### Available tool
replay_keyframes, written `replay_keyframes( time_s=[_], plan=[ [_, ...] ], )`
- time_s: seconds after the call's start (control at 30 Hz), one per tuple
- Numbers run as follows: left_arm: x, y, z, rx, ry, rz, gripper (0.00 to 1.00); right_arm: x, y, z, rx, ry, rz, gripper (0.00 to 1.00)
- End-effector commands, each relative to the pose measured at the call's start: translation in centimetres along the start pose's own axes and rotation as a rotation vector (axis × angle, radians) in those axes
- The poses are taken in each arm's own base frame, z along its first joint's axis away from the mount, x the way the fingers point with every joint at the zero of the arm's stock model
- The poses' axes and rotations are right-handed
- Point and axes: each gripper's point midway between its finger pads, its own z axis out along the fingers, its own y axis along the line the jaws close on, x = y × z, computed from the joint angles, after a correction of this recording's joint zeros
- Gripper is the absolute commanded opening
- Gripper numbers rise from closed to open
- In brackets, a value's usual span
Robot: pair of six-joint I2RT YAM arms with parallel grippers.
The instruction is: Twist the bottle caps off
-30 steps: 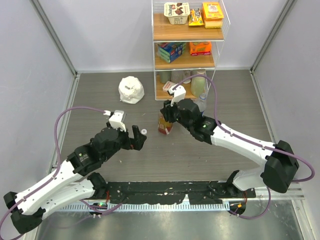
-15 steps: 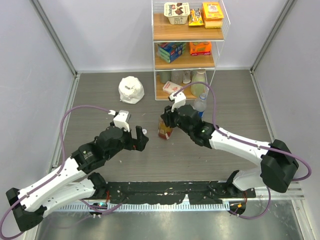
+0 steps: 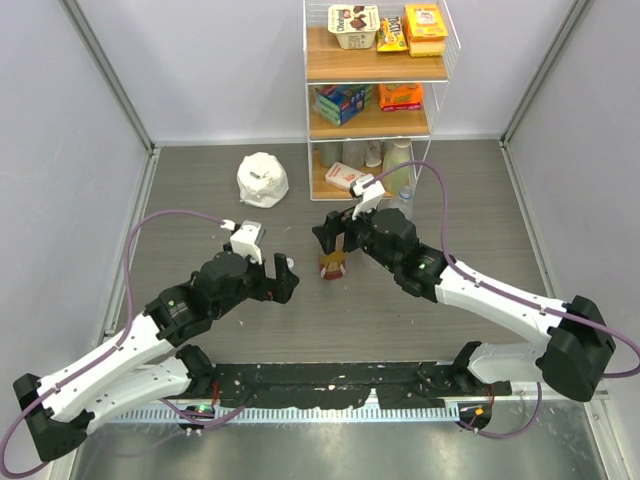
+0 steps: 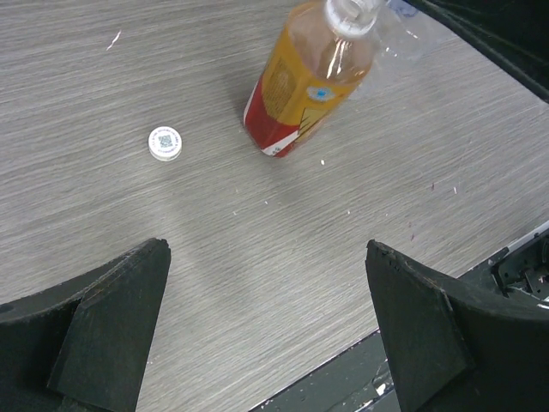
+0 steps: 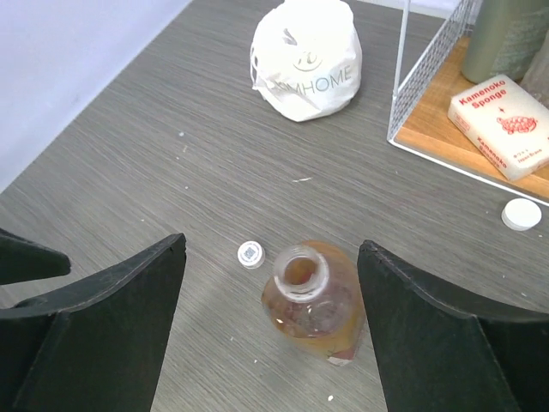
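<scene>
The amber bottle (image 3: 333, 263) with a red-and-gold label stands upright mid-table, its neck (image 5: 300, 268) open and capless. A white cap (image 5: 250, 254) lies on the table just left of it, also seen as a white cap (image 4: 165, 142) in the left wrist view. Another white cap (image 5: 521, 214) lies by the shelf foot. My right gripper (image 3: 335, 238) hovers open above the bottle (image 5: 319, 309), fingers either side and not touching. My left gripper (image 3: 283, 283) is open and empty, well above the table near the cap; the bottle (image 4: 309, 81) lies ahead of it. A clear bottle (image 3: 404, 203) stands near the shelf.
A white lumpy bag (image 3: 262, 180) sits at the back left. A wire shelf (image 3: 375, 100) with boxes and a pale green bottle (image 3: 398, 165) stands at the back. A sponge box (image 5: 502, 116) lies on its lowest board. The dark rail (image 4: 515, 266) marks the near edge.
My right gripper was shut at the amber bottle's top; it has now opened and is still above the bottle. The bottle stays standing. My left arm shifted slightly forward.
</scene>
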Motion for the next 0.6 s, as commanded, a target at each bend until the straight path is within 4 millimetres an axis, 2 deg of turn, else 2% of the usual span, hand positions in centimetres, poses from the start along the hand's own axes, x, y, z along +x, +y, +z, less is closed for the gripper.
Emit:
replay_keyframes(
  time_s=[0.0,0.03,0.2,0.33,0.43,0.57],
  plan=[
    [-2.6,-1.2,-0.7,0.051,-0.091,-0.021,1.0,-5.5,2.1,-1.3,-0.071,-0.125,0.048,0.85],
    [-2.6,-1.0,-0.7,0.044,-0.097,-0.027,1.0,-5.3,2.3,-1.4,-0.081,-0.11,0.044,0.85],
    [-3.0,0.0,-0.7,-0.014,-0.123,-0.046,1.0,-7.2,4.0,-2.3,-0.157,-0.113,0.042,0.86],
    [-3.4,1.4,-0.8,-0.1,-0.144,-0.074,1.0,-8.4,4.3,-3.2,-0.169,-0.129,0.037,1.0],
    [-3.9,2.4,-1.2,-0.159,-0.165,-0.084,1.0,-9.5,3.7,-4.1,-0.143,-0.152,0.032,1.0],
    [-4.5,3.2,-1.6,-0.202,-0.187,-0.085,1.0,-11.0,1.1,-5.0,-0.002,-0.188,0.057,1.0]
  ],
)
